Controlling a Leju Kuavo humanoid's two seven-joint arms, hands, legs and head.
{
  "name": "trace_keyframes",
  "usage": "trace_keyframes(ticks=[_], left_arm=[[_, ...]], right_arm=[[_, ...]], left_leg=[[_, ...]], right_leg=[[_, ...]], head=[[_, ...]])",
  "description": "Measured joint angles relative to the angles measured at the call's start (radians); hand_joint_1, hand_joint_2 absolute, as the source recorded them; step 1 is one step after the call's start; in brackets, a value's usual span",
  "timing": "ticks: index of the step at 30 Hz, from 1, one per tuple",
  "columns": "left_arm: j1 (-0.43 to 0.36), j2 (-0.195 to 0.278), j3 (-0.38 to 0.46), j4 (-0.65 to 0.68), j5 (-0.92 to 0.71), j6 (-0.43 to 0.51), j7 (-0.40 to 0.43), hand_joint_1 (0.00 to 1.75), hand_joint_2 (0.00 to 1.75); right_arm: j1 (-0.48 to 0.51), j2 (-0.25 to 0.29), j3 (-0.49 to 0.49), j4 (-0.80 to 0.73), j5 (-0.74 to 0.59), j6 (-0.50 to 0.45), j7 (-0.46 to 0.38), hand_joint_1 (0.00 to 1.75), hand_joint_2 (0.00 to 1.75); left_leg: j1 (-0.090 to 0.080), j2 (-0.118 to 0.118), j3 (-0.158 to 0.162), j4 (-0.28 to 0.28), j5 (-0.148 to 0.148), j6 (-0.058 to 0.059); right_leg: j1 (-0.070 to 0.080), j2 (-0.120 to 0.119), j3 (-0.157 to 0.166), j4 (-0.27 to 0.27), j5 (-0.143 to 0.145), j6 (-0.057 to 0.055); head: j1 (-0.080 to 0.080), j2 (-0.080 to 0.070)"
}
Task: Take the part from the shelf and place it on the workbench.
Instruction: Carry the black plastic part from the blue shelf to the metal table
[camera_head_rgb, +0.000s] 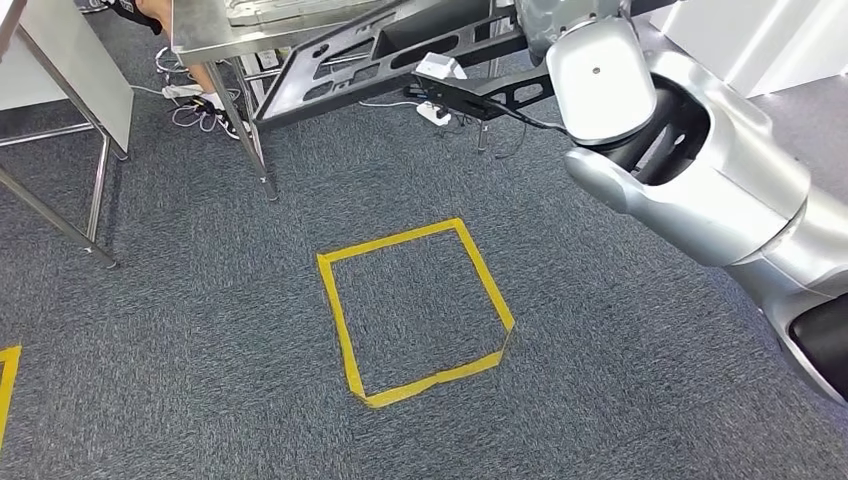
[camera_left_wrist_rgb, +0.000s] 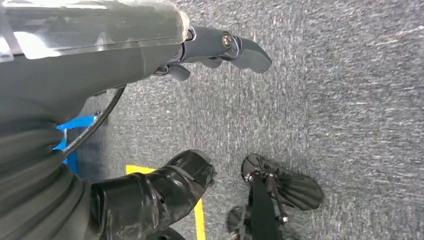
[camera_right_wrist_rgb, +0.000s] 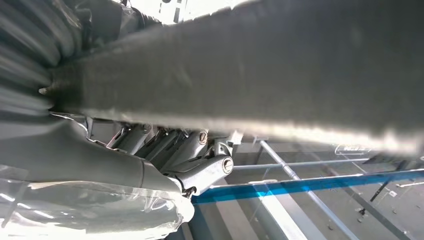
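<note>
**Part in the right hand's grasp**

You can see the long dark grey perforated metal part (camera_head_rgb: 385, 55) carried by the right hand (camera_right_wrist_rgb: 165, 150); in the right wrist view its blurred bar lies across the curled fingers (camera_right_wrist_rgb: 200, 172), which clamp it from beneath. Your left hand (camera_left_wrist_rgb: 200, 47) hangs over grey carpet (camera_head_rgb: 200, 330), fingers apart, holding nothing.

Grey carpeted floor (camera_head_rgb: 250, 330) is bearing a yellow tape square (camera_head_rgb: 415, 312); metal table legs (camera_head_rgb: 243, 120) and loose cables (camera_head_rgb: 195, 112) are resting on it
</note>
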Motion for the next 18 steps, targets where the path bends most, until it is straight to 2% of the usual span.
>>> trace_keyframes(ticks=[1, 2, 5, 7, 8, 10, 11, 12, 13, 15, 16, 18], left_arm=[[0.0, 0.0, 0.0, 0.0, 0.001, 0.001, -0.001, 0.0, 1.75], [-0.001, 0.0, 0.0, 0.0, 0.001, 0.001, -0.002, 0.0, 1.75], [-0.001, -0.001, 0.0, 0.0, -0.001, 0.002, -0.009, 0.0, 1.75], [0.0, -0.002, 0.001, 0.0, -0.004, 0.003, -0.015, 0.0, 1.75], [-0.001, -0.002, 0.001, 0.0, -0.005, 0.004, -0.018, 0.0, 1.75], [-0.001, -0.002, 0.001, 0.0, -0.006, 0.006, -0.021, 0.0, 1.75], [-0.001, -0.002, 0.001, 0.0, -0.006, 0.006, -0.021, 0.0, 1.75], [-0.001, -0.002, 0.001, 0.0, -0.006, 0.006, -0.021, 0.0, 1.75], [0.0, -0.002, 0.001, 0.0, -0.006, 0.007, -0.021, 0.0, 1.75], [0.001, -0.002, 0.001, 0.0, -0.008, 0.008, -0.021, 0.0, 1.75], [0.001, -0.001, 0.001, 0.0, -0.009, 0.009, -0.021, 0.0, 1.75], [-0.001, 0.002, 0.001, 0.0, -0.01, 0.011, -0.022, 0.0, 1.75]], right_arm=[[-0.001, 0.0, 0.0, -0.001, 0.0, 0.0, 0.0, 1.75, 1.75], [-0.002, 0.001, 0.0, -0.001, 0.0, 0.0, 0.0, 1.75, 1.75], [-0.003, 0.002, 0.0, -0.002, -0.001, 0.001, 0.0, 1.75, 1.75], [-0.003, 0.002, 0.001, -0.002, -0.001, 0.002, -0.001, 1.75, 1.75], [-0.003, 0.002, 0.001, -0.002, -0.001, 0.003, -0.001, 1.75, 1.75], [-0.003, 0.003, 0.002, -0.002, -0.001, 0.003, -0.001, 1.75, 1.75], [-0.002, 0.004, 0.003, -0.002, -0.001, 0.003, -0.001, 1.75, 1.75], [0.0, 0.004, 0.005, -0.002, -0.002, 0.004, -0.001, 1.75, 1.75], [0.001, 0.004, 0.006, -0.002, -0.002, 0.004, -0.001, 1.75, 1.75], [0.002, 0.004, 0.006, -0.003, -0.003, 0.006, -0.001, 1.75, 1.75], [0.0, 0.004, 0.006, -0.004, -0.004, 0.006, -0.001, 1.75, 1.75], [-0.001, 0.004, 0.006, -0.004, -0.004, 0.007, -0.001, 1.75, 1.75]], left_leg=[[-0.001, 0.0, -0.004, 0.011, -0.006, -0.006], [-0.002, 0.0, -0.008, 0.018, -0.01, -0.011], [-0.001, 0.0, -0.015, 0.022, -0.012, -0.025], [0.002, -0.002, -0.027, 0.051, -0.036, -0.036], [0.004, -0.002, -0.045, 0.091, -0.061, -0.042], [0.007, -0.003, -0.099, 0.212, -0.12, -0.051], [0.008, -0.003, -0.124, 0.262, -0.135, -0.053], [0.008, -0.003, -0.137, 0.284, -0.132, -0.052], [0.008, -0.003, -0.132, 0.268, -0.112, -0.05], [0.006, -0.006, -0.079, 0.144, -0.042, -0.038], [0.003, -0.007, -0.048, 0.08, -0.019, -0.03], [-0.006, -0.008, -0.016, 0.008, -0.006, -0.015]], right_leg=[[0.0, -0.001, 0.027, -0.053, 0.017, -0.003], [0.002, -0.001, 0.041, -0.081, 0.021, -0.008], [0.006, 0.003, 0.04, -0.09, 0.022, -0.028], [0.004, 0.004, 0.041, -0.097, 0.027, -0.04], [0.002, 0.004, 0.042, -0.1, 0.029, -0.043], [0.003, 0.007, 0.041, -0.101, 0.03, -0.046], [0.003, 0.008, 0.04, -0.1, 0.03, -0.047], [0.004, 0.009, 0.041, -0.1, 0.029, -0.047], [0.005, 0.011, 0.041, -0.1, 0.029, -0.047], [0.006, 0.014, 0.043, -0.101, 0.028, -0.046], [0.007, 0.015, 0.044, -0.102, 0.028, -0.044], [0.006, 0.016, 0.045, -0.106, 0.031, -0.035]], head=[[-0.001, 0.0], [-0.001, 0.0], [-0.002, 0.0], [-0.005, 0.0], [-0.006, 0.0], [-0.008, 0.0], [-0.007, 0.0], [-0.007, 0.0], [-0.007, 0.0], [-0.007, 0.0], [-0.007, 0.0], [-0.007, 0.0]])
